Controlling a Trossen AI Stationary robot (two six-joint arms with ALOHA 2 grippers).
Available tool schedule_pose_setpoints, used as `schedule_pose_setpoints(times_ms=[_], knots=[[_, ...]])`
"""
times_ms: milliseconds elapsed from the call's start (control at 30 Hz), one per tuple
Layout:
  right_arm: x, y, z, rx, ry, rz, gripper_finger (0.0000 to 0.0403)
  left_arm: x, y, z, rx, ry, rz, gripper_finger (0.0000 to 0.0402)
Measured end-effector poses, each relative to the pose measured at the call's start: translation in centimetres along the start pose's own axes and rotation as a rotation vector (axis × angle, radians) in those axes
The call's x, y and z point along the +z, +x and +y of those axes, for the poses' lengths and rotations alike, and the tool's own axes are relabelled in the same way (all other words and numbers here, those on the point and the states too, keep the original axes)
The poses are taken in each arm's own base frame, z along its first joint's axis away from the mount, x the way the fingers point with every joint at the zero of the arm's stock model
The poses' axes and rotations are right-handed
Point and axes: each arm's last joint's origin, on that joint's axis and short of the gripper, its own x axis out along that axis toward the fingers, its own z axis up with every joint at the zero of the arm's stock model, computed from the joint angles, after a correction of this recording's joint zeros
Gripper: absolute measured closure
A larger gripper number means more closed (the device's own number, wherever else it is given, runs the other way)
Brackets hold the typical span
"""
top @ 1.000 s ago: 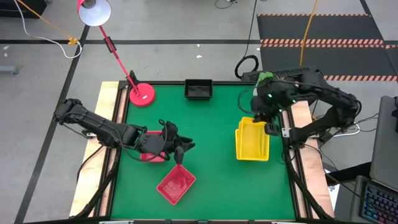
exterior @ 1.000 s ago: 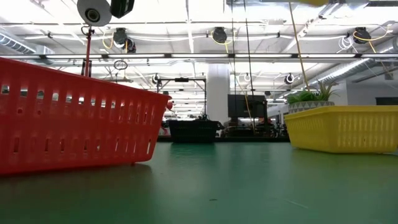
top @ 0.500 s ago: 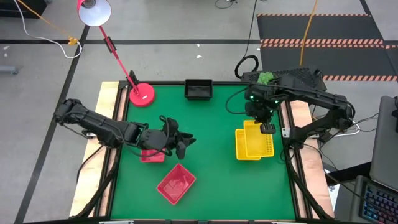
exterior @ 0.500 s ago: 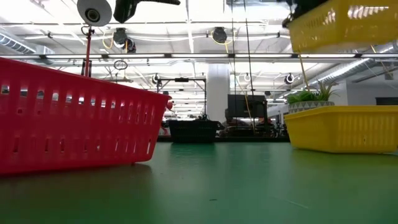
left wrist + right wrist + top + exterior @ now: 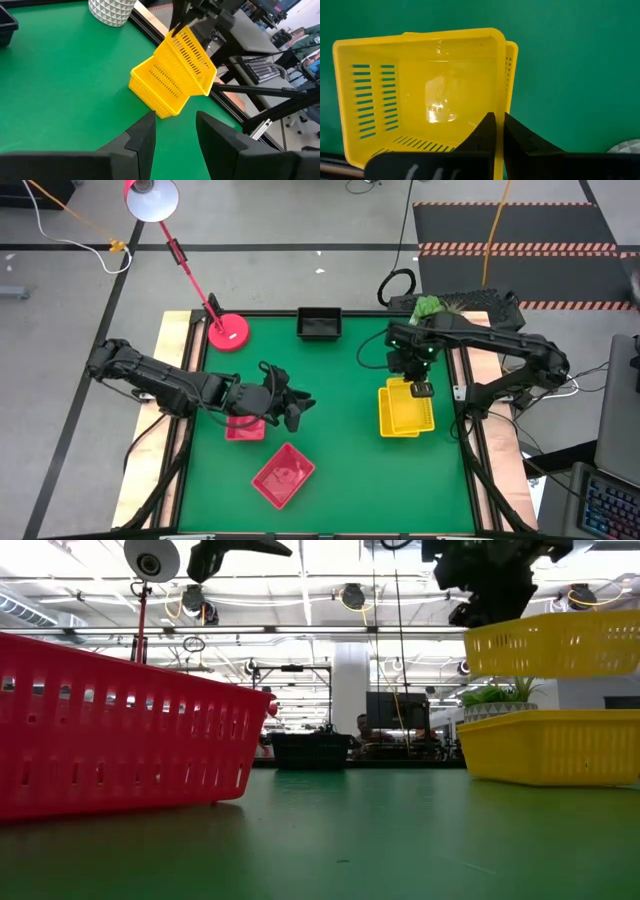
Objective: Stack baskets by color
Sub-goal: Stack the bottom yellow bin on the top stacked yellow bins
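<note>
Two yellow baskets are at the table's right. One point(image 5: 405, 420) rests on the green mat. The other point(image 5: 555, 643) hangs just above it, with my right gripper point(image 5: 495, 131) shut on it. My left gripper point(image 5: 175, 137) hovers open and empty left of centre, beside a red basket point(image 5: 243, 429) that sits on the mat partly under that arm. A second red basket point(image 5: 283, 475) lies near the front edge. A black basket point(image 5: 320, 323) sits at the far edge. My right gripper pinches the rim of one wall point(image 5: 496, 102) of the upper yellow basket, one finger inside the basket and one outside. The fingers come from above, pointing down. The basket hangs open side up, roughly level, clear of the yellow basket point(image 5: 512, 60) below.
A pink-red lamp base point(image 5: 228, 332) stands at the far left corner, its stem leaning off the table. A white pot point(image 5: 111, 10) with a green plant stands at the far right corner. Bare mat point(image 5: 340, 410) lies between the two arms.
My right gripper has come down with the yellow basket and drifted a little toward the table's left. The basket has dropped from high above to just over the resting yellow one. It stays shut on the rim.
</note>
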Motion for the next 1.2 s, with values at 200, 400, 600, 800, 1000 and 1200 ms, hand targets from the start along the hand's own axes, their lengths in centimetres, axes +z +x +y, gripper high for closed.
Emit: schedule_pose_setpoints(times_ms=[200,400,600,800,1000,1200], knots=[[0.3,1.4,-0.4,-0.012,-0.010,-0.037,0.0397,0.0,0.0,0.0,0.000,-0.008,0.000,0.0261],[0.3,3.0,-0.7,-0.015,-0.012,-0.044,0.0397,0.0,0.0,0.0,-0.004,-0.012,0.004,0.0261],[0.0,4.3,-0.8,-0.009,-0.006,-0.036,0.0397,0.0,0.0,0.0,-0.005,-0.013,0.005,0.0261],[0.1,4.8,-1.0,-0.015,-0.003,-0.058,0.0397,0.0,0.0,0.0,-0.005,-0.018,0.005,0.0261],[0.0,5.6,-1.0,0.009,0.025,-0.070,0.0397,0.0,0.0,0.0,-0.006,-0.020,0.005,0.0261],[-0.2,6.0,-1.1,0.011,0.040,-0.061,0.0397,0.0,0.0,0.0,-0.006,-0.022,0.005,0.0261]])
